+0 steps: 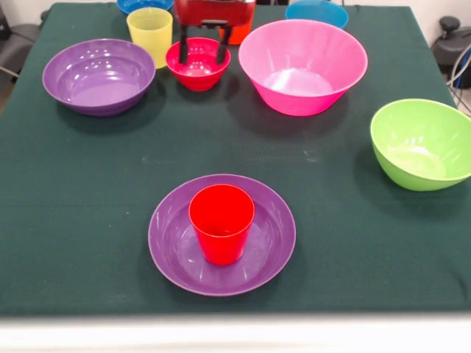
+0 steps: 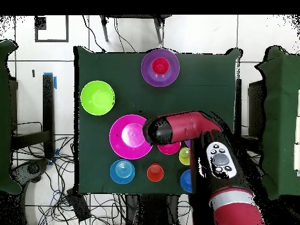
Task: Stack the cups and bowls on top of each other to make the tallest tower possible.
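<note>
A red cup (image 1: 221, 223) stands upright in a shallow purple bowl (image 1: 173, 254) near the front edge; the overhead view shows the pair, red cup (image 2: 160, 66) and purple bowl (image 2: 149, 73), at the top. My gripper (image 1: 202, 50) is open at the far side, its two black fingers (image 1: 183, 44) hanging over the small crimson bowl (image 1: 197, 70). I cannot tell if they touch it. Nothing is held. In the overhead view the arm (image 2: 181, 128) covers the gripper and most of the crimson bowl (image 2: 170, 149).
Second purple bowl (image 1: 99, 76) at left, yellow cup (image 1: 150, 33) beside it. Pink bowl (image 1: 302, 66) right of the gripper, lime green bowl (image 1: 423, 143) at right. Light blue bowl (image 1: 316, 11), dark blue bowl (image 1: 143, 4) and orange cup (image 2: 154, 171) along the far edge.
</note>
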Robot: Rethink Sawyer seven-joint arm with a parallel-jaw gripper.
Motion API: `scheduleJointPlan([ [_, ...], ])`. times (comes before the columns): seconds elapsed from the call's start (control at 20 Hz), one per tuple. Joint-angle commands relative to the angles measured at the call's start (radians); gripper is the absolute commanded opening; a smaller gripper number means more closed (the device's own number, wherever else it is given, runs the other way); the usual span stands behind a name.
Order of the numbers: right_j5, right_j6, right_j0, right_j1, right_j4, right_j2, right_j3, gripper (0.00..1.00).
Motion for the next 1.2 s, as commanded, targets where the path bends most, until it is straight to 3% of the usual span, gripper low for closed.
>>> scheduleJointPlan([
  [0.05,0.062,-0.336,-0.092,0.056,-0.151,0.106,-0.030,1.00],
  [0.35,-0.037,-0.254,-0.155,0.121,-0.227,0.113,0.006,1.00],
  [0.65,-0.110,-0.128,-0.164,0.192,-0.275,0.092,0.022,1.00],
  [1.2,-0.086,-0.066,-0.131,0.181,-0.263,0.078,0.063,1.00],
])
